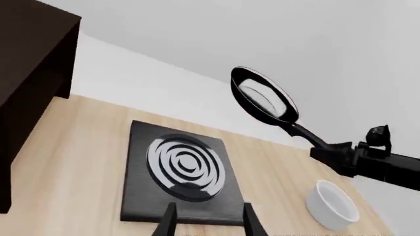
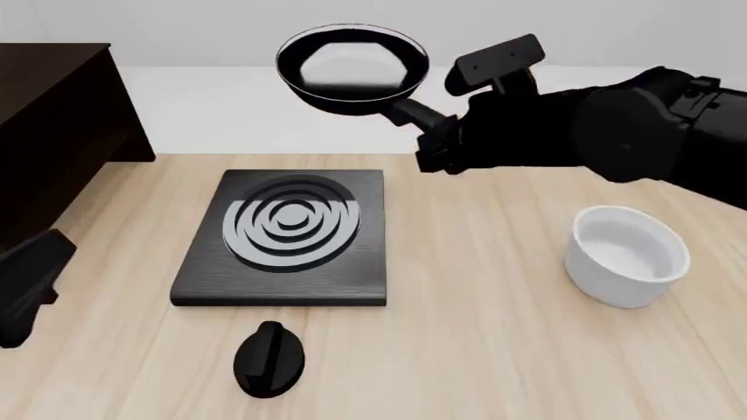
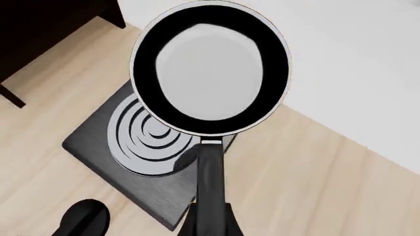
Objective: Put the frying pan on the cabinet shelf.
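The frying pan (image 2: pixel 350 63) is held in the air above the stove plate's far edge, tilted with its shiny inside facing the camera. My right gripper (image 2: pixel 435 147) is shut on the end of its long black handle (image 3: pixel 210 177). The pan (image 1: pixel 264 96) and the right gripper (image 1: pixel 333 150) also appear in the left wrist view. The very dark cabinet (image 2: pixel 52 131) stands at the far left, well left of the pan. Only its outer panels show; I cannot make out the cabinet shelf. My left gripper (image 1: pixel 210 225) is open and empty, low by the stove plate's near edge.
A square black stove plate (image 2: pixel 286 236) with silver rings lies mid-table. A white handleless pot (image 2: pixel 628 254) stands to the right. A small black knob-like object (image 2: pixel 271 357) lies near the front edge. My left arm (image 2: pixel 30 284) sits at the lower left.
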Controlling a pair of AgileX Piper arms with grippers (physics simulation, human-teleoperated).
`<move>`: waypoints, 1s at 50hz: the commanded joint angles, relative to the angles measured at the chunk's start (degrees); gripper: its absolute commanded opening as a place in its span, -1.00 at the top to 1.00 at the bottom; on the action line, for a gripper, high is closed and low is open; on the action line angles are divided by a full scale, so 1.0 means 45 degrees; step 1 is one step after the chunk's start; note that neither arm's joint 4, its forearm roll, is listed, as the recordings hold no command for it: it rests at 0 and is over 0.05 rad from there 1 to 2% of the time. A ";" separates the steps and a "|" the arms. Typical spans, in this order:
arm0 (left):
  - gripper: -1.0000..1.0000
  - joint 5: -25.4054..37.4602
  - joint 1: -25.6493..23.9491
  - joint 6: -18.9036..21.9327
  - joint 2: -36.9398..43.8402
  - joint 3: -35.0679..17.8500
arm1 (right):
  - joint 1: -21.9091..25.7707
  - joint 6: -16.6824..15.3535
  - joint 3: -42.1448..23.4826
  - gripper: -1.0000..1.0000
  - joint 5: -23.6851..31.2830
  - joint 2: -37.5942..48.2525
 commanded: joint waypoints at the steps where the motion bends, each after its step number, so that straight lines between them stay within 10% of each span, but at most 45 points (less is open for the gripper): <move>1: -1.00 -0.0176 -0.0757 -0.1237 0.0379 -0.0040 | 0.1246 -0.0024 -0.1611 1.00 0.0003 0.0940; 11: -1.00 -0.0828 -0.1641 -0.3745 0.0901 0.0540 | 0.2034 -0.0169 -0.2781 1.00 0.0144 0.1680; 50: -1.00 -0.4186 -0.2984 -0.8001 0.3374 -0.0255 | 0.4134 -0.0903 -0.4940 1.00 0.0457 0.3759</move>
